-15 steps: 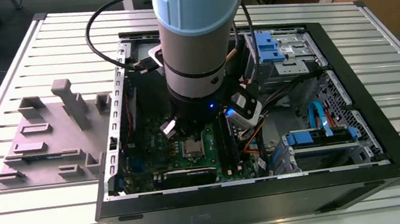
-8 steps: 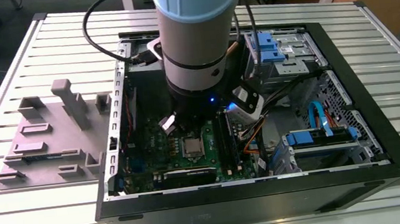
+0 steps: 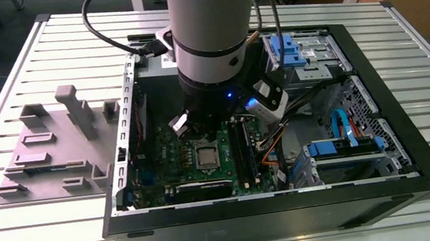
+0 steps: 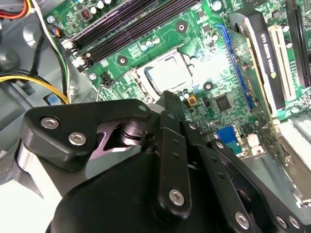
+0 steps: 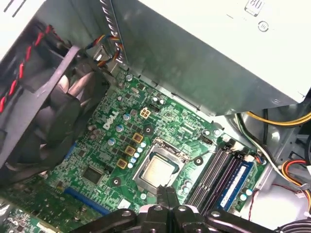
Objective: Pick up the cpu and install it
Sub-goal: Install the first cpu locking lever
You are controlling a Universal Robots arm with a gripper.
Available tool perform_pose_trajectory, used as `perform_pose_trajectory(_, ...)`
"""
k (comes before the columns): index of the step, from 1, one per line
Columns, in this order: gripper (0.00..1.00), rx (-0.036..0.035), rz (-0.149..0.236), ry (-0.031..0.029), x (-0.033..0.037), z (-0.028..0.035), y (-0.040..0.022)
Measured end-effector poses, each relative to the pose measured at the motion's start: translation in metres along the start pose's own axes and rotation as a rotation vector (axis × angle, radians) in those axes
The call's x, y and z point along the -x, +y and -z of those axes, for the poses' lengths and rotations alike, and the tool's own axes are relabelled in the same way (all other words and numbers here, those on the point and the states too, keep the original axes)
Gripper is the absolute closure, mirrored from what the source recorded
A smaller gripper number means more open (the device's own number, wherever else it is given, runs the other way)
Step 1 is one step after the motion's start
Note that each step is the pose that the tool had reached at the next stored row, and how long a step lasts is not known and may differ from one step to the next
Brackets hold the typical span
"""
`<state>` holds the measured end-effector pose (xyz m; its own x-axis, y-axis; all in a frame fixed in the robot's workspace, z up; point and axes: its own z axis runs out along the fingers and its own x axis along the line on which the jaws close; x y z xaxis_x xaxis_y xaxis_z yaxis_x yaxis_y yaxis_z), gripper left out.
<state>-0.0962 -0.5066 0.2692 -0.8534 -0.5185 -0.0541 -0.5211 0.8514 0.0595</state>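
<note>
The cpu [image 5: 158, 170] is a small square chip with a dull silver top. It lies flat inside the metal-framed socket [image 5: 146, 156] on the green motherboard [image 5: 104, 145] and also shows in the exterior view [image 3: 205, 156] and the second wrist view [image 4: 170, 73]. My gripper [image 5: 167, 190] hangs just above the socket's edge, its two black fingers pressed together with nothing between them. In the second wrist view the gripper [image 4: 171, 99] comes to a narrow tip beside the socket. The arm [image 3: 211, 43] stands upright over the open computer case [image 3: 410, 154].
A large grey box [image 5: 218, 48] and a black fan [image 5: 48, 111] flank the board. Memory slots [image 5: 218, 179] run beside the socket, with loose yellow and orange cables [image 5: 286, 119] near them. Blue drive cages [image 3: 296, 52] line the case's far side. A grey fixture tray [image 3: 50, 150] sits on the slatted table.
</note>
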Motion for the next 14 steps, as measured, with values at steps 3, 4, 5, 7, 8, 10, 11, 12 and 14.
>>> perform_pose_trajectory(3,0.89,-0.0001,0.0,0.0002,0.0014,0.0,0.0003)
perform_pose_trajectory(4,0.89,-0.0001,0.0,0.0002,0.0024,0.0,0.0004)
perform_pose_trajectory(5,0.89,-0.0002,0.0,0.0002,0.0036,-0.0001,0.0005)
perform_pose_trajectory(7,0.89,-0.0002,0.0,0.0002,0.007,-0.0004,0.0002)
perform_pose_trajectory(8,0.89,-0.0002,0.0,0.0001,0.009,-0.0005,-0.0001)
perform_pose_trajectory(10,0.89,-0.0002,0.0,0.0001,0.0134,-0.0008,-0.0007)
perform_pose_trajectory(11,0.89,-0.0001,0.0,0.0,0.016,-0.001,-0.0012)
perform_pose_trajectory(12,0.89,-0.0001,0.0,0.0001,0.0186,-0.0012,-0.002)
perform_pose_trajectory(14,0.89,-0.0001,0.0,0.0001,0.0242,-0.0015,-0.0037)
